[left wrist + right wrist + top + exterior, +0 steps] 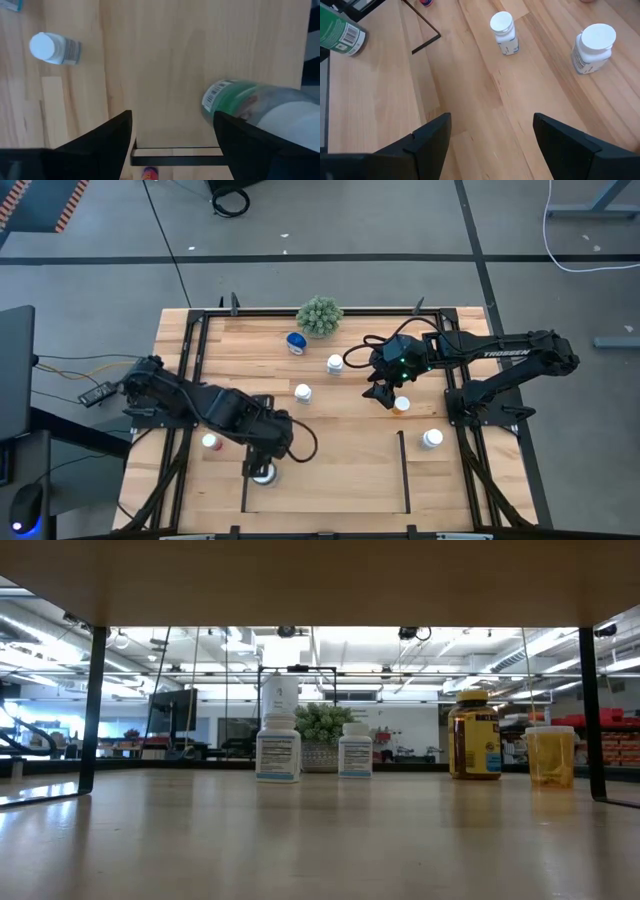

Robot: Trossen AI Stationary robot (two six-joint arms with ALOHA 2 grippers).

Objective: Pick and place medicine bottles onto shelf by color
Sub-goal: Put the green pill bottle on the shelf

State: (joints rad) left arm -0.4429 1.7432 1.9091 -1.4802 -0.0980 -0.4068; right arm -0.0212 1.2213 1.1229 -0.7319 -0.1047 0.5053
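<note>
My left gripper (pixel 262 464) (pixel 172 117) is open, high over the near left of the table. A green-labelled bottle with a white cap (pixel 250 105) (pixel 263 474) stands right beside one finger, just inside the shelf's left black strip (pixel 247 480). My right gripper (pixel 382 396) (pixel 492 120) is open and empty at the far right, next to a white-capped bottle (pixel 402 404). Other white-capped bottles stand on the table (pixel 302 392) (pixel 334 363) (pixel 432 439). A blue bottle (pixel 295 341) stands at the far side. My left gripper is open with the green-labelled bottle's side (pixel 212 102) right by the inner edge of one finger (pixel 235 132). That finger hides the place, so I cannot tell whether it touches. The bottle stands on the wood.
A green spiky plant ball (pixel 319 315) sits at the far edge. A small red-marked bottle (pixel 210 442) stands left of the left strip. The shelf's right strip (pixel 405 470) lies near the front. The low view shows an amber bottle (pixel 475 735) and a yellow container (pixel 550 755).
</note>
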